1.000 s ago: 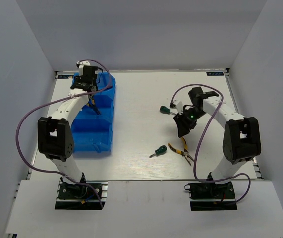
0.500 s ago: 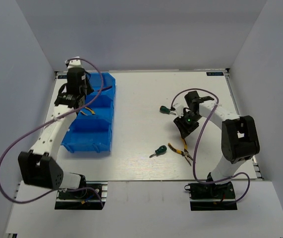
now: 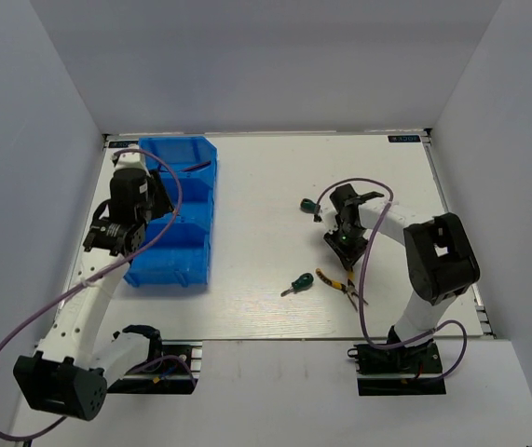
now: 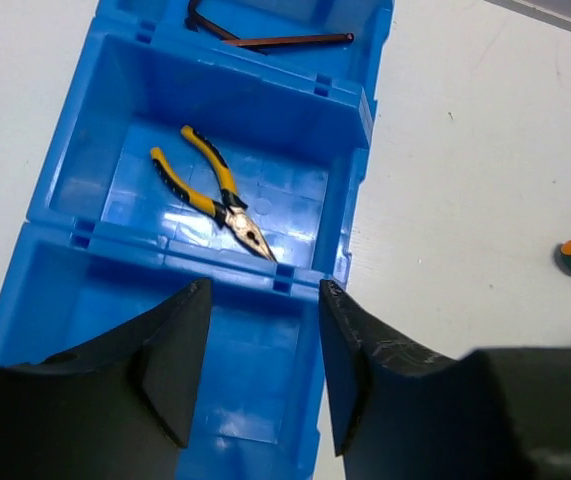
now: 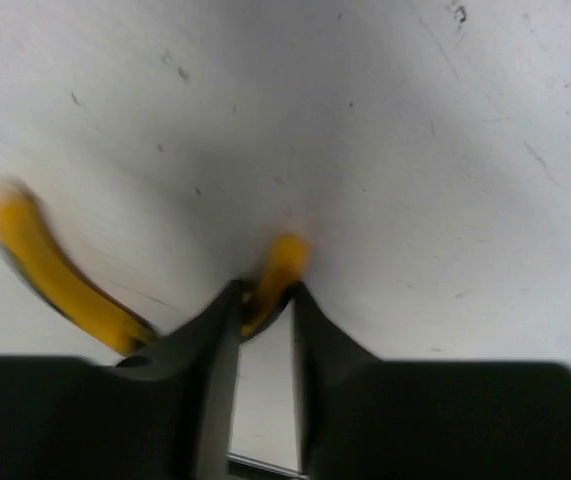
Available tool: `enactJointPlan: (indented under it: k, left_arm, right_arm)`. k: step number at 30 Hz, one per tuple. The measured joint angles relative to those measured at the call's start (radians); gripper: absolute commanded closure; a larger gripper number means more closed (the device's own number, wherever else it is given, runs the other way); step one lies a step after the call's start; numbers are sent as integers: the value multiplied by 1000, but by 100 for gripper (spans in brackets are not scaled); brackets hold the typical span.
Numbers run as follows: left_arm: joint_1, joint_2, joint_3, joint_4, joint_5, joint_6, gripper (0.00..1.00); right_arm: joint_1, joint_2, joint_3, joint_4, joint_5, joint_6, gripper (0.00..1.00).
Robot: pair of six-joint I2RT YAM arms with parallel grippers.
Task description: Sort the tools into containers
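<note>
Left claw (image 4: 265, 300) hangs wide and empty over the bins (image 4: 360, 100), stowed pliers (image 4: 220, 195) inside, while right claw (image 5: 263, 300) pinches one handle of the pliers (image 5: 283, 255) by the counter's (image 3: 247, 186) near edge, apparently to lift them.

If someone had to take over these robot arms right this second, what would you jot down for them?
Left gripper: open and empty, hovering over the blue bins.
Right gripper: closed on one yellow handle of the table pliers, which seem not yet lifted.
Done: the binned pliers lie in the middle compartment. The hex key is in the far one, count unclear.
Left: bin the table pliers, then the far screwdriver and the near screwdriver, both lying on the table. The nearest compartment looks empty.
</note>
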Motion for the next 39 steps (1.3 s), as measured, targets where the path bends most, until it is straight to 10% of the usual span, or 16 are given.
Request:
enactJointPlan:
  k: [3,11,21,39]
  left_arm:
    - [0,-52,-19,-30,11,-13,45]
    - [0,-135,-26,-75,33,-37,47]
    - [0,-163,-27,-95,63,-61,51]
    - [0,-192,30,-188,67,-104,52]
  right_arm:
    - [10,5,0,3,21,37,100]
    - [11,25,86,-51,-53,32,100]
    - [39,202,839,-13,-280,114,100]
    - [318,688,1261,766,-337,699,100]
